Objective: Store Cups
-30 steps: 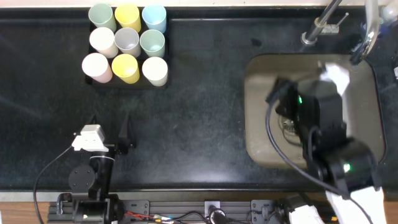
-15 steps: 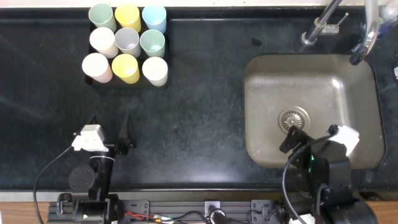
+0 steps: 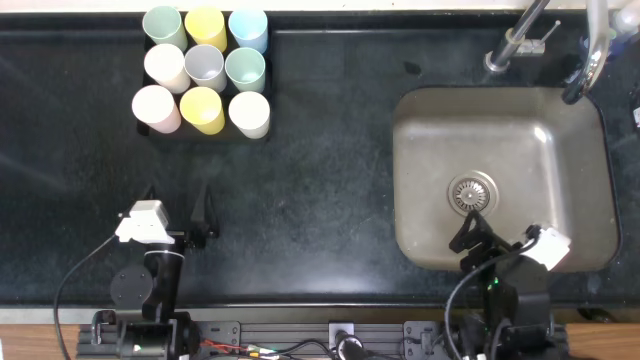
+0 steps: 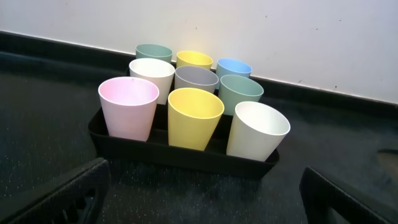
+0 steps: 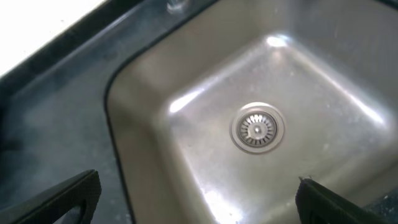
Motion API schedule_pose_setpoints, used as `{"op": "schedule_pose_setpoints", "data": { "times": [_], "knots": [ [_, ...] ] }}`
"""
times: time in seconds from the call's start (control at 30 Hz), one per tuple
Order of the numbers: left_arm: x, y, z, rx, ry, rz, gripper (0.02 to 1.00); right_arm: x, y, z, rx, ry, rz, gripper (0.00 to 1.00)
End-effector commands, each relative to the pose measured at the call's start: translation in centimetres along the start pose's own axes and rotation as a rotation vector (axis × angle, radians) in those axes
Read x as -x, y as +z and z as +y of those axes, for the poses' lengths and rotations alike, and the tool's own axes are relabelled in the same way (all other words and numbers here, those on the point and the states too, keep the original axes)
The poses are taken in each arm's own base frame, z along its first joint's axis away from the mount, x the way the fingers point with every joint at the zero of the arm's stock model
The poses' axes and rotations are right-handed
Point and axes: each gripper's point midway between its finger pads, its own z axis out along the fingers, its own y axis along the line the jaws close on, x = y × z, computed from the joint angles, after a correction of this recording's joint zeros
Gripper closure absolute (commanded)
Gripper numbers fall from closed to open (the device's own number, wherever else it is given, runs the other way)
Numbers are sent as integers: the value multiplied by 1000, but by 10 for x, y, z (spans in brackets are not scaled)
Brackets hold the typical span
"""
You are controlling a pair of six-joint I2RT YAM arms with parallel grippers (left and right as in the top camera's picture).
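Surface: dark speckled tabletop [image 3: 320, 200] with a pale wall along its far edge.
Sink: a steel sink [image 3: 560, 120] is set into the right side of the tabletop, its round drain [image 3: 473, 192] near the middle of the basin.
Tap: a metal faucet [image 3: 515, 35] stands at the far rim of the sink.
Tray: a black tray [image 4: 186, 155] sits at the far left of the tabletop, close to the wall.
Cups: nine cups [image 3: 205, 67] stand mouth-up in the tray, in three rows of three and packed side by side.
Far row: green, yellow and blue, from left to right.
Middle row: white, grey and green.
Near row: a pink cup [image 3: 155, 108], a yellow cup [image 3: 202, 109] and a white cup [image 3: 250, 113].
Left gripper [image 3: 178, 203]: it sits low over the near left of the tabletop, well apart from the tray and facing it.
Left fingers [image 4: 68, 196]: spread wide, with nothing between them.
Right gripper [image 5: 199, 208]: it hangs at the near edge of the sink, looking down into the basin with the drain ahead of it.
Right fingers [image 5: 62, 199]: spread wide as well, released and gripping nothing.
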Motion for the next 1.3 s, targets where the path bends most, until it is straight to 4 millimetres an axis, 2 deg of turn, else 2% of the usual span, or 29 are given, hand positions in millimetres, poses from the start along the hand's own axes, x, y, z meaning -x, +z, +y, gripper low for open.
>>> {"op": "schedule_pose_setpoints", "data": {
  "times": [0.03,0.27,0.73,1.3],
  "knots": [
    [1,-1,1,3,19,-5,18,-8,13,-3,25,16,-38,3],
    [1,-1,1,3,19,-5,18,-4,34,7,112,61,-154,3],
    [1,-1,1,3,19,-5,18,-31,56,-7,68,40,-97,3],
    [1,-1,1,3,19,-5,18,-17,53,-18,35,93,-161,3]
  ]
}}
